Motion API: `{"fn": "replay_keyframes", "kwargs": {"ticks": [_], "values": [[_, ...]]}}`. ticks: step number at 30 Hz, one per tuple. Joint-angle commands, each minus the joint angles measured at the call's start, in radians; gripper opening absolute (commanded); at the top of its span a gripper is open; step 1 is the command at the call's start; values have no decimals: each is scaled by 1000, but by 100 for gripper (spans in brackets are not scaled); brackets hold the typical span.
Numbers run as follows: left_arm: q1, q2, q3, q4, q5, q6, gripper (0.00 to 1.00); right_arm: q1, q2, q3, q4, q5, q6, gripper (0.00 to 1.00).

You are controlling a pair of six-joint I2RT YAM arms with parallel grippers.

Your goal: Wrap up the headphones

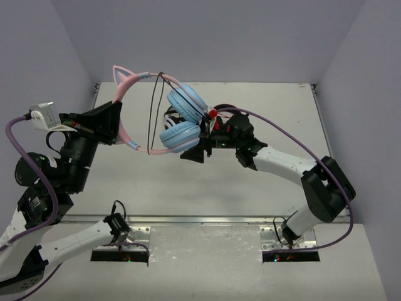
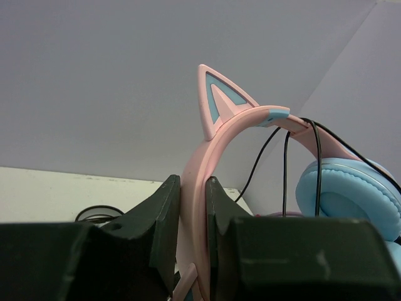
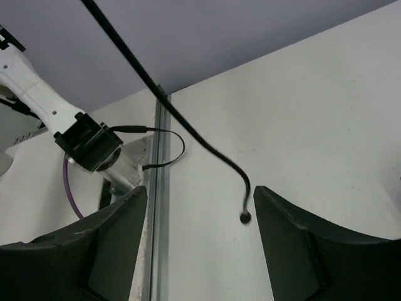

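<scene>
The headphones (image 1: 182, 119) have a pink headband (image 1: 141, 78) with cat ears and two light blue ear cups, and they hang in the air over the table. My left gripper (image 1: 118, 124) is shut on the headband (image 2: 199, 169), just below one cat ear (image 2: 216, 100). The thin black cable (image 1: 153, 106) is draped over the headband in loops (image 2: 285, 169). My right gripper (image 1: 185, 144) is open and empty beside the ear cups. In the right wrist view its jaws (image 3: 200, 194) stand wide apart, and the cable (image 3: 188, 128) and its plug end (image 3: 244, 217) dangle between them without touching.
The white table (image 1: 263, 106) is enclosed by grey walls at the back and sides. A metal rail (image 3: 160, 188) runs along its near edge, with the left arm's base (image 3: 88, 144) on the near side of it. A black cable loop (image 2: 97, 213) sticks out at each arm's base.
</scene>
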Motion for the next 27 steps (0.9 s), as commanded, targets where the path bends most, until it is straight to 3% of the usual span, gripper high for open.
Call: {"fn": "replay_keyframes", "kwargs": {"ticks": [1, 3, 4, 5, 6, 10, 11, 14, 16, 19, 23, 27], "values": [[-7, -10, 3, 126, 22, -59, 0, 14, 17, 93, -6, 76, -56, 70], [-6, -7, 3, 127, 30, -62, 0, 14, 49, 119, -9, 102, -59, 68], [-6, -7, 3, 126, 28, -62, 0, 15, 60, 151, -23, 96, -65, 62], [-6, -7, 3, 126, 27, -60, 0, 18, 80, 165, -35, 84, -67, 50], [-7, -7, 2, 126, 21, -57, 0, 21, 83, 176, -48, 83, -70, 29], [-6, -14, -1, 129, 14, -48, 0, 35, 61, 133, -72, 138, -119, 16], [-6, -16, 0, 129, 13, -45, 0, 35, 51, 122, -72, 139, -122, 2], [-7, -16, 2, 136, 5, -37, 0, 37, 38, 88, -71, 133, -125, 1], [-6, -14, 8, 139, -1, -30, 0, 35, 29, 66, -62, 118, -123, 16], [-6, -10, 17, 141, 7, -31, 1, 35, 17, 33, -29, 109, -114, 29], [-6, -7, 17, 141, 7, -31, 0, 35, 17, 30, -22, 84, -110, 1], [-6, -8, 13, 138, -16, -28, 0, 35, 14, 27, -25, 90, -104, 1]]}}
